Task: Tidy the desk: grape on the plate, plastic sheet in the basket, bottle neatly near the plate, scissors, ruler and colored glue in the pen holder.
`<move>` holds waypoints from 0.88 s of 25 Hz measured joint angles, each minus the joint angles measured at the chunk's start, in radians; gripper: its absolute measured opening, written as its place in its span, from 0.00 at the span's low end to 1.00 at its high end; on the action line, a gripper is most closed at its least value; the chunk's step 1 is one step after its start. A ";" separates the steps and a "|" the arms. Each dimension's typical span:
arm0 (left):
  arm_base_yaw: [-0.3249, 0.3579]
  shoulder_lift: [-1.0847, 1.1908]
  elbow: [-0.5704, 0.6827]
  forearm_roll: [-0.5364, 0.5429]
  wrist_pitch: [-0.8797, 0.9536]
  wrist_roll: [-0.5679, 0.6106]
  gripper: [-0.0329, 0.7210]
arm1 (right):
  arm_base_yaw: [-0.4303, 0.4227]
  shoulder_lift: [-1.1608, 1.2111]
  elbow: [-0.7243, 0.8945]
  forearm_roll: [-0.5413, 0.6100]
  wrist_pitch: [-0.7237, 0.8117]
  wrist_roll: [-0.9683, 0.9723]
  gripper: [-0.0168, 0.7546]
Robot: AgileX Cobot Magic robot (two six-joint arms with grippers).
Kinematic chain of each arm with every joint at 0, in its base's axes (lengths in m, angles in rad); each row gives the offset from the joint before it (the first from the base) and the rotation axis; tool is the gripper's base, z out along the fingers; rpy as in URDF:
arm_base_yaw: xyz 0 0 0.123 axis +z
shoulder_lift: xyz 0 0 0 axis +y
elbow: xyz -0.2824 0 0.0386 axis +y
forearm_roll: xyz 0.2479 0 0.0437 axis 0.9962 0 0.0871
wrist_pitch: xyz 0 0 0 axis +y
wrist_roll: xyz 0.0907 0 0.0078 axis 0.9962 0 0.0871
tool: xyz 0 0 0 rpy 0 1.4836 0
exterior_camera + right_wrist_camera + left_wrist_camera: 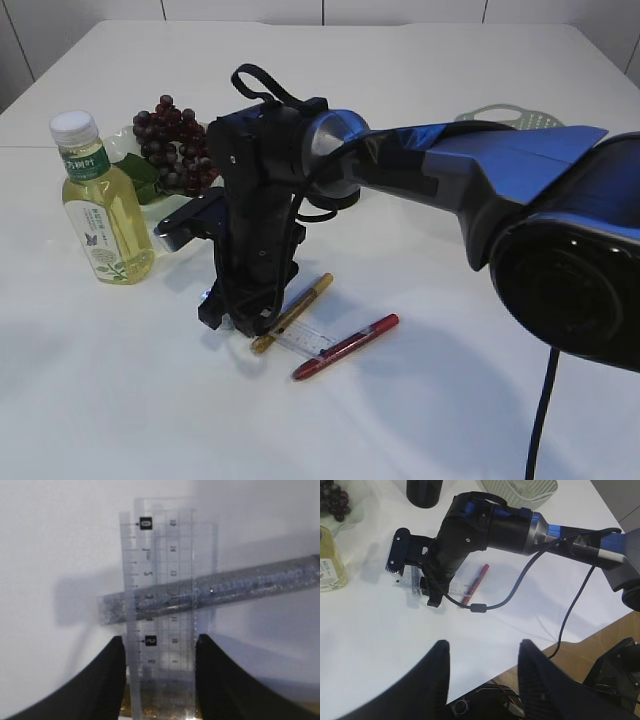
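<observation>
**Item 1: right claw (160, 647).** It points down at the middle of the table (450, 400), with my arm coming in from 3 o'clock in the exterior view. The jaws are narrow. One pad stands at each long edge of the clear ruler (160, 580). I cannot tell whether they press it or only flank it.

**Item 2: ruler.** It lies flat between my pads and runs toward 12 o'clock in my wrist view. It lies across a silver glitter glue pen (240, 587), whose length runs off toward 3 o'clock.

**Item 3: other glue pens.** The gold pen (295, 310) is just beside the claw at 4 o'clock in the exterior view. The red pen (350, 345) lies beyond it, near the ruler's far end.

**Item 4: bottle (100, 205).** It stands upright at 9 o'clock from the claw, with a band of bare table between.

**Item 5: grapes (175, 140).** They sit on the plate (118, 145) at 11 o'clock, behind the bottle.

**Item 6: basket (530, 490) and dark pen holder (424, 491).** Both stand at the far side, at 12 to 1 o'clock in the left wrist view, well apart from the pens.

**Item 7: left claw (482, 652).** It is raised near the table's front edge with its jaws apart and nothing between them.

**Item 8: open room.** There is bare tabletop from 5 to 8 o'clock in front of the pens. The far edge beyond the grapes is also bare.
</observation>
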 joint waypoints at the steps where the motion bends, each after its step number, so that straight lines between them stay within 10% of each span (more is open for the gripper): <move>1: 0.000 0.000 0.000 0.000 0.000 0.000 0.48 | 0.000 0.000 0.000 0.000 0.000 0.000 0.47; 22: 0.000 0.000 0.000 -0.002 0.000 0.000 0.48 | 0.000 0.000 -0.045 -0.006 0.051 0.002 0.41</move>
